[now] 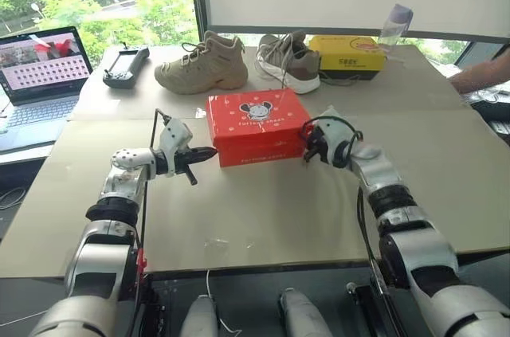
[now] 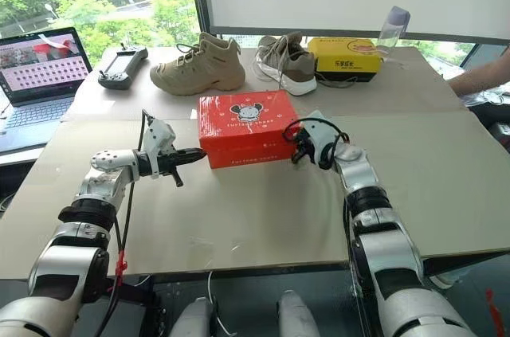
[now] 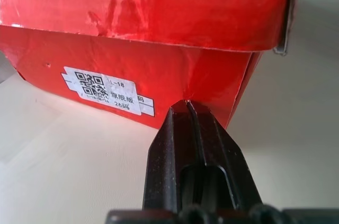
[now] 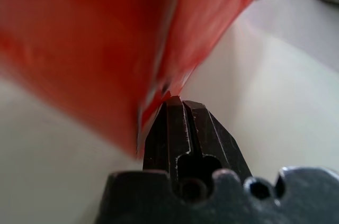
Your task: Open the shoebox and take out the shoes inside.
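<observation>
Red shoebox (image 1: pixel 258 127) sits closed near the middle of the tabletop (image 1: pixel 263 209), lid down, cartoon mouse logo facing up. Flanked at both ends: left pincer (image 1: pixel 209 153) with fingers pressed together, tips at the box's left end near the lower front corner; right pincer (image 1: pixel 307 148) likewise closed on nothing, tips at the right end by a corner edge. From the left wrist view, tips right at the red wall beside a white barcode label (image 3: pixel 107 90), just under the overhanging lid skirt; actual contact hard to confirm.

Probably light and fairly stiff: thin glossy cardboard, likely slick under hard black fingers, and easy to push across the smooth tabletop instead of opening. Walls and lid likely to dent or buckle under a hard squeeze. Best purchase judged to be the lower edge of the lid skirt at the front or end, lifted from beneath while the other pincer steadies the base. Which long side carries the hinge cannot be told.

Hidden: the shoes, shut inside; number, pose and fit unknown. Red cardboard in right wrist view too blurred for detail. Behind the box, well apart: tan lace-up boot (image 1: pixel 202 64), grey sneaker (image 1: pixel 288 60), yellow box (image 1: pixel 347 56), plastic bottle (image 1: pixel 394 28), handheld controller (image 1: pixel 124 65). Laptop (image 1: pixel 40 82) cut off at the left edge; a person's forearm (image 1: pixel 481 76) cut off at the right.
</observation>
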